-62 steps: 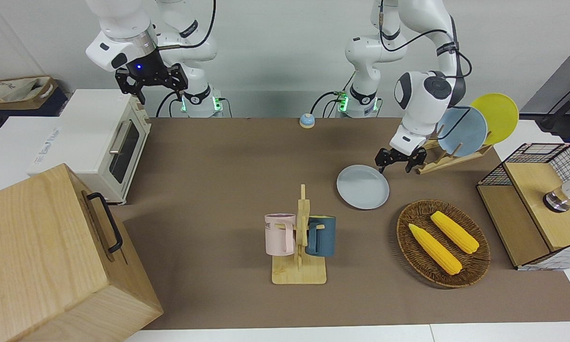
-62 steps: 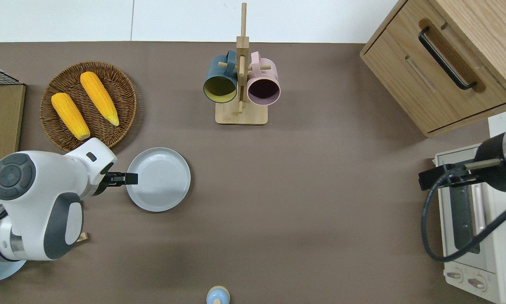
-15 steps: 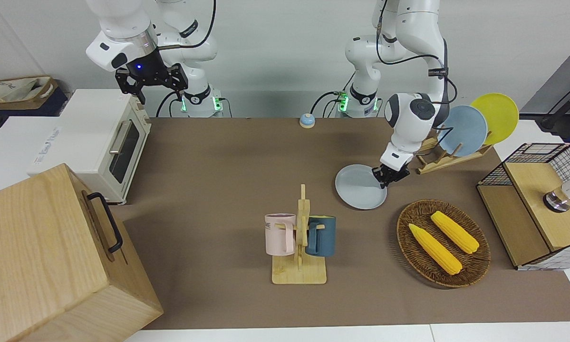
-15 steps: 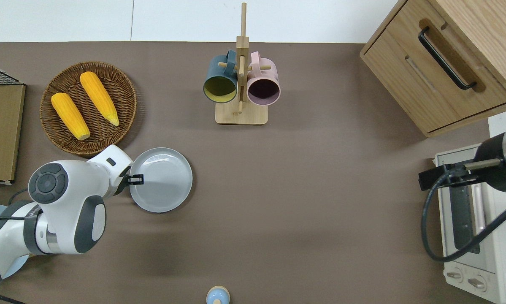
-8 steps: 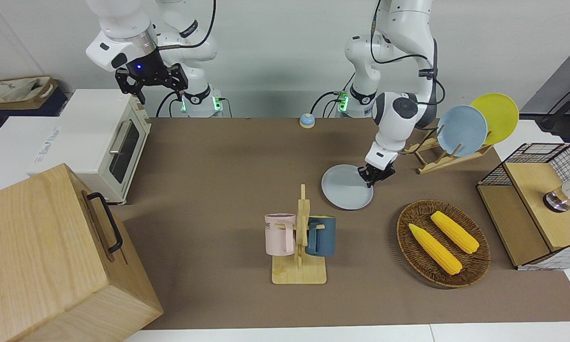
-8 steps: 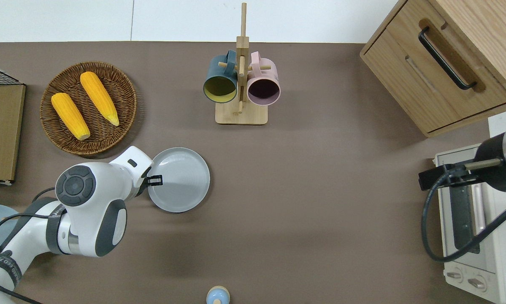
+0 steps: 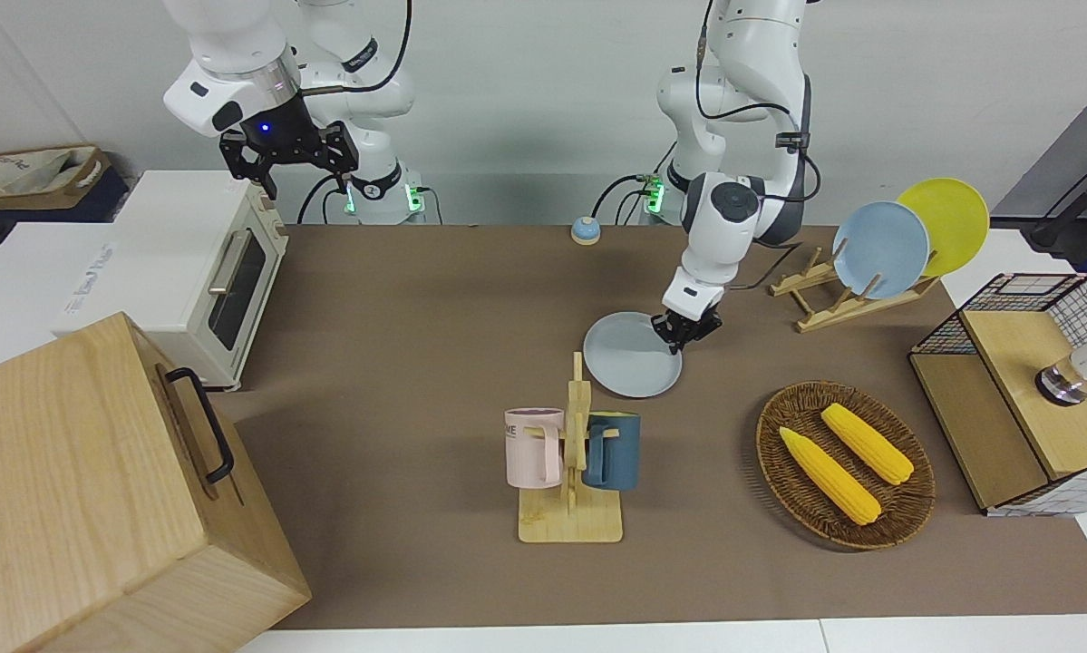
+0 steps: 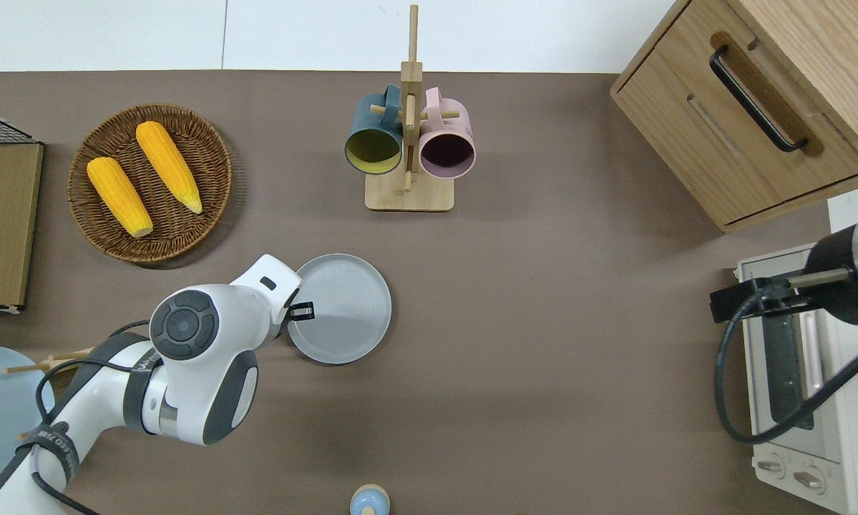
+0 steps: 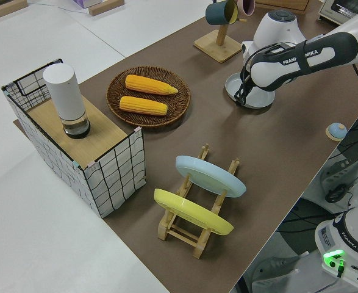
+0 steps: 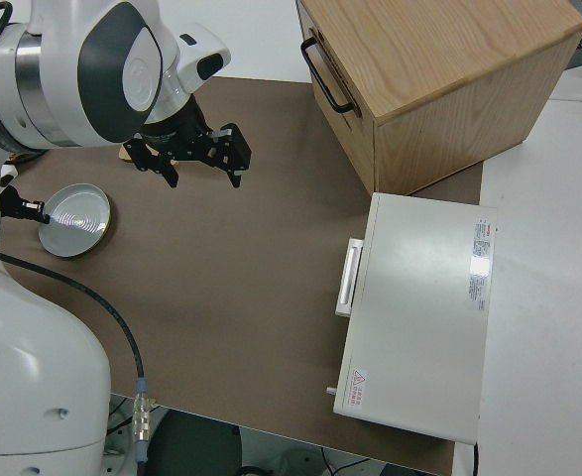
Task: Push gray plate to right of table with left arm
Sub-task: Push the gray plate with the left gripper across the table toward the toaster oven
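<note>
Gray plate shifted toward mug rack, empty, left tool at rim.

brown table and its load
plate near centre; mug rack at 12 o'clock, corn basket at 10, wooden cabinet at 2, bell at 6, dish rack at 8.

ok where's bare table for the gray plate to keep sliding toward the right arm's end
Bare table runs from the gray plate to the toaster oven, nearer the robots than the mug rack. Crowded: the corn basket by the left gripper.
</note>
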Robot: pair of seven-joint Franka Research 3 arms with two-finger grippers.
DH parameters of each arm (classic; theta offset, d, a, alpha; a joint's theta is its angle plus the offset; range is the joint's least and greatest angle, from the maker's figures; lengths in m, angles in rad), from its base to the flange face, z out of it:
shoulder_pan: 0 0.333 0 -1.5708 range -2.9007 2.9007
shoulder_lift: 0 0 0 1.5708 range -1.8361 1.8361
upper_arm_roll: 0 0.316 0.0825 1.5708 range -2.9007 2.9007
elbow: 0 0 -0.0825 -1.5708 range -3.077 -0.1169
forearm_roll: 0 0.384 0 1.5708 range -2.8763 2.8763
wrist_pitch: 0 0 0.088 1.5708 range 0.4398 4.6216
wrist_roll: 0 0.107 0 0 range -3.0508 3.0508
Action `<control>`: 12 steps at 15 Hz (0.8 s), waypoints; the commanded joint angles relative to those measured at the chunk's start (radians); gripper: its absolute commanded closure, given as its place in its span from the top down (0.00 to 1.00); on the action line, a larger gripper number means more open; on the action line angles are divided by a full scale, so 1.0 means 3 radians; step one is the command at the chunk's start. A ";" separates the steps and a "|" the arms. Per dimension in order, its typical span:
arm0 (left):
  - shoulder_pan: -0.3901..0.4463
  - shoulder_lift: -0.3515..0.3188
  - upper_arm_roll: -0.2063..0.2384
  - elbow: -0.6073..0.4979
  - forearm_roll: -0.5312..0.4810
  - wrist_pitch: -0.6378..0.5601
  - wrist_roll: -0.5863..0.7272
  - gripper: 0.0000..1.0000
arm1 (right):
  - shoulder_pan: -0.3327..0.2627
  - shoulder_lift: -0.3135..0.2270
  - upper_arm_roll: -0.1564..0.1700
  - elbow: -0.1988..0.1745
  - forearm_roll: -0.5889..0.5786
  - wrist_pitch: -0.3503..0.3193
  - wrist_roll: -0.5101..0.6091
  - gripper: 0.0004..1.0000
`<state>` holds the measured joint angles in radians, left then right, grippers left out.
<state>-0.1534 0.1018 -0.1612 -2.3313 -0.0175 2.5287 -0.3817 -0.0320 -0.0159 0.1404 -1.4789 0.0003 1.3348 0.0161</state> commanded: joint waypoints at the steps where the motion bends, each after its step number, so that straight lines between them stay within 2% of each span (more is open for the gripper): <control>1: -0.0224 0.0105 0.0026 0.0055 0.0033 0.0039 -0.0266 0.00 | -0.0067 -0.0008 0.0054 0.0031 0.0014 -0.0052 0.0039 0.98; 4: -0.0490 0.0157 0.0026 0.0126 0.0028 0.0039 -0.0644 0.00 | -0.0062 -0.0008 0.0054 0.0031 0.0014 -0.0052 0.0044 0.98; 12: -0.0981 0.0274 0.0026 0.0361 0.0018 0.0039 -0.1299 0.00 | -0.0067 -0.0008 0.0054 0.0031 0.0014 -0.0052 0.0044 0.98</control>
<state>-0.4013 0.1488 -0.1656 -2.2567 -0.0180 2.5351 -0.7077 -0.0320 -0.0159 0.1404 -1.4789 0.0003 1.3348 0.0161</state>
